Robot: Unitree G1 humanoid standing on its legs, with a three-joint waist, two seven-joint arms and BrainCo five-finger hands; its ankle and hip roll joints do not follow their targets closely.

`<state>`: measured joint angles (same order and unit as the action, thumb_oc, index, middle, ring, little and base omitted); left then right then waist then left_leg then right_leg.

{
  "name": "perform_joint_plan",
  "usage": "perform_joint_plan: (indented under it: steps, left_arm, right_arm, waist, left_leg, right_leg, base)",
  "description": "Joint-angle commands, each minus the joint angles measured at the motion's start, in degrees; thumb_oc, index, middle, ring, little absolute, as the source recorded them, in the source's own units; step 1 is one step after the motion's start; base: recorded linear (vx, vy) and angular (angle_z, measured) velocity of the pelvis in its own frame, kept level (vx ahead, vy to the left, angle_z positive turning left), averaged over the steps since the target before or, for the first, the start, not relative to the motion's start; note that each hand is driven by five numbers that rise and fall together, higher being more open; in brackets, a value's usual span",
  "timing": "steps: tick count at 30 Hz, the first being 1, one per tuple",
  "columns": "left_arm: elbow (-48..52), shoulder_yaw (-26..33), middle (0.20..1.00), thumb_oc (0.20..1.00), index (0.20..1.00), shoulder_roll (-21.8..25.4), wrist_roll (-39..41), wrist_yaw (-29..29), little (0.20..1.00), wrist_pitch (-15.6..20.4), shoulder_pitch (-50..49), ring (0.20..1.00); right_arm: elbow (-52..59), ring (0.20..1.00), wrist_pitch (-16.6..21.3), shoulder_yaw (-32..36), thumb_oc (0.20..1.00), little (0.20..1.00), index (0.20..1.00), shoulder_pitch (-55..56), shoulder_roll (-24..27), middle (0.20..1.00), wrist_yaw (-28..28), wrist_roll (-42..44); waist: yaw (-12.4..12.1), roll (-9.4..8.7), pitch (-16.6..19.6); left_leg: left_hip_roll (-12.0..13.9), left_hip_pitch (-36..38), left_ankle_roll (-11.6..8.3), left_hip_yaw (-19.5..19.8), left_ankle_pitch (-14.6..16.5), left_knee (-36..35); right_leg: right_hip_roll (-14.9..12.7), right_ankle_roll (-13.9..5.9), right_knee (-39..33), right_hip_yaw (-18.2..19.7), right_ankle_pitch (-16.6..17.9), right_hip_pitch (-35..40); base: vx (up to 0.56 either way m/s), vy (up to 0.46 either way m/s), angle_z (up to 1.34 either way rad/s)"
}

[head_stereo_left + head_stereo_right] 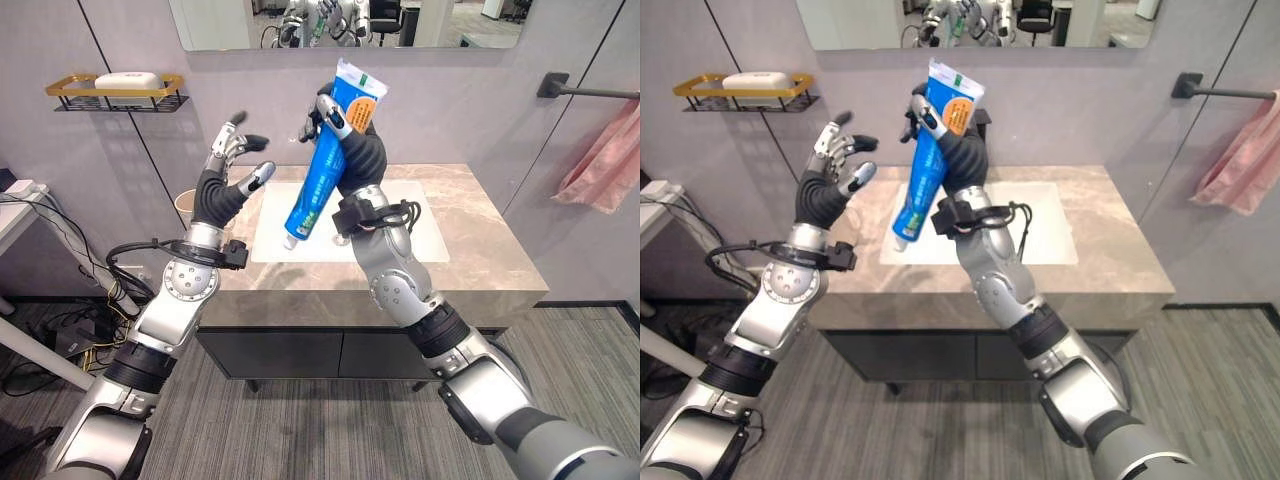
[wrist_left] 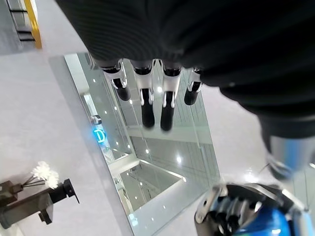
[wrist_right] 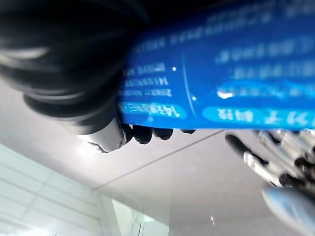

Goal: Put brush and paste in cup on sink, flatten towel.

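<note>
My right hand [image 1: 352,135] is raised above the sink, shut on a blue toothpaste tube [image 1: 316,185]. The tube hangs slanted, its cap end down over the white basin [image 1: 420,238] and its crimped end up by the mirror. In the right wrist view the tube [image 3: 221,88] crosses close in front of the curled fingers. My left hand [image 1: 226,182] is held up to the left of the tube, open, fingers spread and holding nothing. A beige cup [image 1: 184,204] stands on the counter's left end, partly hidden behind that hand. A pink towel [image 1: 606,158] hangs on the wall at the right.
The stone counter [image 1: 480,225] runs to the right of the basin. A gold wall shelf [image 1: 120,90] with a white soap bar hangs upper left. A dark towel bar [image 1: 590,92] is fixed above the towel. The mirror [image 1: 420,25] sits above the sink.
</note>
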<state>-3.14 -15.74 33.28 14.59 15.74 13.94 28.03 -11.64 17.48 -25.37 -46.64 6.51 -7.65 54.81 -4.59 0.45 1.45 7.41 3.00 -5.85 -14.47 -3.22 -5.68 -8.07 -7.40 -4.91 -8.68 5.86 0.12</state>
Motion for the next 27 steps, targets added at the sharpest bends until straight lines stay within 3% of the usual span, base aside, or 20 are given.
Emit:
perform_joint_plan:
  steps: [1,17,22,23,27]
  left_arm:
    - [2.4,3.9,1.0,1.0,1.0,2.4,-1.6,1.8,1.0,1.8,0.4,1.0]
    - [5.2,18.3,1.0,1.0,1.0,3.2,1.3,3.0,1.0,3.1,-18.6,1.0]
    - [-1.4,21.4,1.0,1.0,1.0,-1.2,11.4,1.0,1.0,3.2,-25.7,1.0]
    - [-4.3,21.5,1.0,1.0,1.0,-2.5,16.0,-0.9,1.0,3.1,-27.3,1.0]
    - [-7.9,21.5,1.0,1.0,1.0,-3.5,18.7,-2.2,1.0,2.9,-28.1,1.0]
  right_arm:
    - [1.9,0.2,4.2,5.0,0.2,0.2,0.2,-3.7,-2.0,0.2,-0.8,-1.4]
    - [3.4,0.2,6.7,11.9,0.2,0.2,0.2,-1.2,-0.5,0.2,-3.8,-2.9]
    - [4.1,0.2,7.7,14.9,0.2,0.2,0.2,0.0,-0.7,0.2,-4.4,-2.5]
    - [4.6,0.2,7.7,15.3,0.2,0.2,0.2,0.2,-0.8,0.2,-4.1,-2.4]
    - [3.7,0.2,7.6,15.3,0.2,0.2,0.2,0.5,-1.2,0.2,-3.5,-1.8]
  waist:
    - [-0.8,-3.01,1.4]
    - [-4.4,-3.64,-0.7]
    - [-6.7,-4.0,-1.8]
    - [-7.5,-4.3,-2.3]
    - [-7.9,-4.57,-2.0]
  left_leg:
    - [-1.0,0.9,0.94,3.6,1.8,0.7]
    - [-2.4,0.2,2.49,5.9,2.5,0.7]
    - [-4.9,0.5,4.38,7.3,2.7,0.9]
    - [-6.0,-0.4,4.9,7.8,3.1,2.1]
    - [-7.3,-1.5,5.5,8.3,3.7,2.9]
  right_leg:
    - [-5.7,-4.16,-0.1,1.7,4.0,0.5]
    - [-7.3,-4.1,2.0,0.4,3.7,0.9]
    - [-9.2,-4.59,3.3,-0.3,5.1,1.7]
    - [-10.4,-4.95,3.6,-0.6,6.7,2.0]
    - [-11.6,-5.56,3.4,-0.6,8.9,1.9]
  base:
    - [0.0,0.0,0.0]
    - [0.01,0.025,0.09]
    - [0.03,0.085,0.12]
    - [0.0,0.076,0.22]
    - [0.02,0.096,0.09]
